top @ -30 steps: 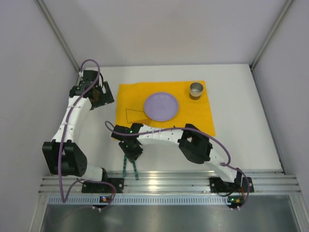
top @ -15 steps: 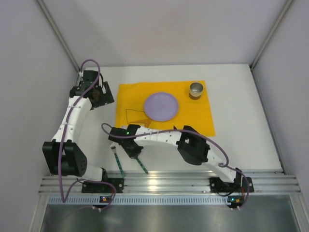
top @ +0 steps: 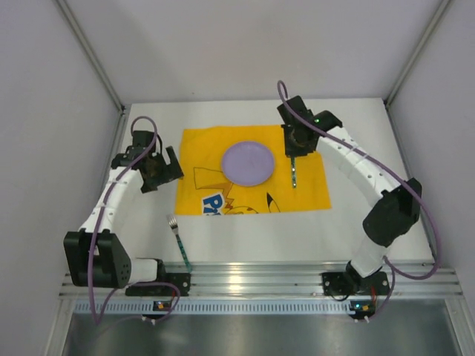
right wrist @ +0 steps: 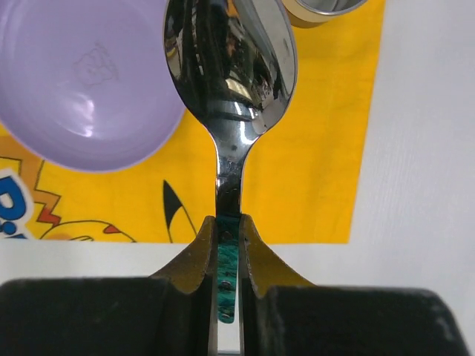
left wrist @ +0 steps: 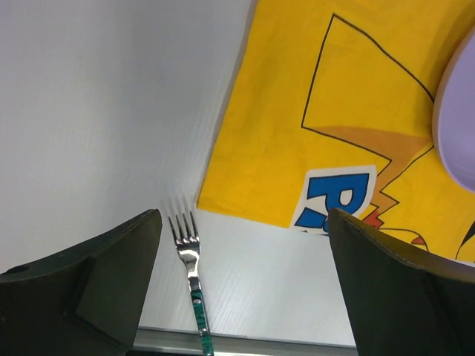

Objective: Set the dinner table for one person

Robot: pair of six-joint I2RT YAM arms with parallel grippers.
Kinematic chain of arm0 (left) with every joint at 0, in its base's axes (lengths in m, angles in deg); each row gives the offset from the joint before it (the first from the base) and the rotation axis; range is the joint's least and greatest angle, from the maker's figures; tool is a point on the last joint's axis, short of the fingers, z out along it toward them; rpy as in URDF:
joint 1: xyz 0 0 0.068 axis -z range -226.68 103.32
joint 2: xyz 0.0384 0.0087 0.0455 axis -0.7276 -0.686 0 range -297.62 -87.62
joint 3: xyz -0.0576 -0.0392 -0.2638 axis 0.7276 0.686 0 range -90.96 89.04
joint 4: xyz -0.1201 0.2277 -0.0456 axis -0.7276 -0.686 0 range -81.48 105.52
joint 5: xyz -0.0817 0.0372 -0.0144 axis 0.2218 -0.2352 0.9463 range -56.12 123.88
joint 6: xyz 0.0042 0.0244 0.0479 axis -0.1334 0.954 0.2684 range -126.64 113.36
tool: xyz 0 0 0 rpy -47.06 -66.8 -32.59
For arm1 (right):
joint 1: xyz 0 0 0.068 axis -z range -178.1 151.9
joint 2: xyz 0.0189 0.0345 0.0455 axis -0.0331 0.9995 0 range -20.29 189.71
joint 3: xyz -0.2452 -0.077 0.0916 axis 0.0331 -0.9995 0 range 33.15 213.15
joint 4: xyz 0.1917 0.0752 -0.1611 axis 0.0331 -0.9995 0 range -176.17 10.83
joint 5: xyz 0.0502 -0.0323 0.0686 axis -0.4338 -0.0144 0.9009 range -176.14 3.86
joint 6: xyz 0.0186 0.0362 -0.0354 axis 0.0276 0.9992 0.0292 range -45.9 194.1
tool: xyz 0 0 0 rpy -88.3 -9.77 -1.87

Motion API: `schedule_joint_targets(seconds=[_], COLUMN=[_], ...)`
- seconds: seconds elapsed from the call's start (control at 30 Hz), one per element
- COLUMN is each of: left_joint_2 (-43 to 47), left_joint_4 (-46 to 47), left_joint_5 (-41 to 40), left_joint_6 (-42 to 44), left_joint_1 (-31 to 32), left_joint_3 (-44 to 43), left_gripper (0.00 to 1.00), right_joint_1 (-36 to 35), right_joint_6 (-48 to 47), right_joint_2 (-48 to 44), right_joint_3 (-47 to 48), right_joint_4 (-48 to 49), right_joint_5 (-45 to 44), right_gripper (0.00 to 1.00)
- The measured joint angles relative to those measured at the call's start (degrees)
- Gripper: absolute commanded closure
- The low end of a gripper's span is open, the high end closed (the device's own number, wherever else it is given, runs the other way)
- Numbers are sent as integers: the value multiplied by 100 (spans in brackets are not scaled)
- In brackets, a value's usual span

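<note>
The white dinner table carries a yellow printed placemat with a lilac plate on it. My right gripper hangs over the mat just right of the plate, shut on the green handle of a spoon. The spoon's bowl sticks out past the fingertips, beside the plate. A green-handled fork lies on the bare table by the mat's near left corner. Left of the mat my left gripper stands open and empty, with the fork below, close to its left finger.
A small metal cup stands on the mat's far right corner, mostly hidden under the right gripper in the top view. The ribbed aluminium rail runs along the near edge, and grey walls close in the left, right and back.
The right arm swung from beside the fork at the near left to the mat's far right, carrying the spoon in shut jaws. The left gripper moved nearer and slightly right. The fork stayed on the table.
</note>
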Motion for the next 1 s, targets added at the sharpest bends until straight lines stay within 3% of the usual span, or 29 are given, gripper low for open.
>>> schedule_joint_targets(seconds=[0.33,0.57,0.67,0.8,0.87,0.9,1.0], left_joint_2=[345,855,901,907,905,898,837], left_joint_4=[83,74,61,55,55,46,9], left_joint_5=[568,669,680,680,678,675,654], left_joint_6=[-269,-407,-444,-466,-468,-468,-468], left_joint_1=[57,85,85,85,85,85,85], left_joint_3=[643,1036,1071,1121,1154,1172,1193], left_gripper=[1,1,1,1,2,2,2], right_joint_1=[461,914,992,984,981,970,955], right_joint_6=[-450,-382,-337,-234,-210,-199,-164], right_joint_2=[2092,2824,2988,3115,3150,3161,3161], right_joint_3=[529,1097,1235,1255,1255,1255,1255], right_joint_4=[166,210,275,260,262,254,258], right_joint_5=[463,597,623,669,691,702,708], right_gripper=[100,100,92,72,69,61,56])
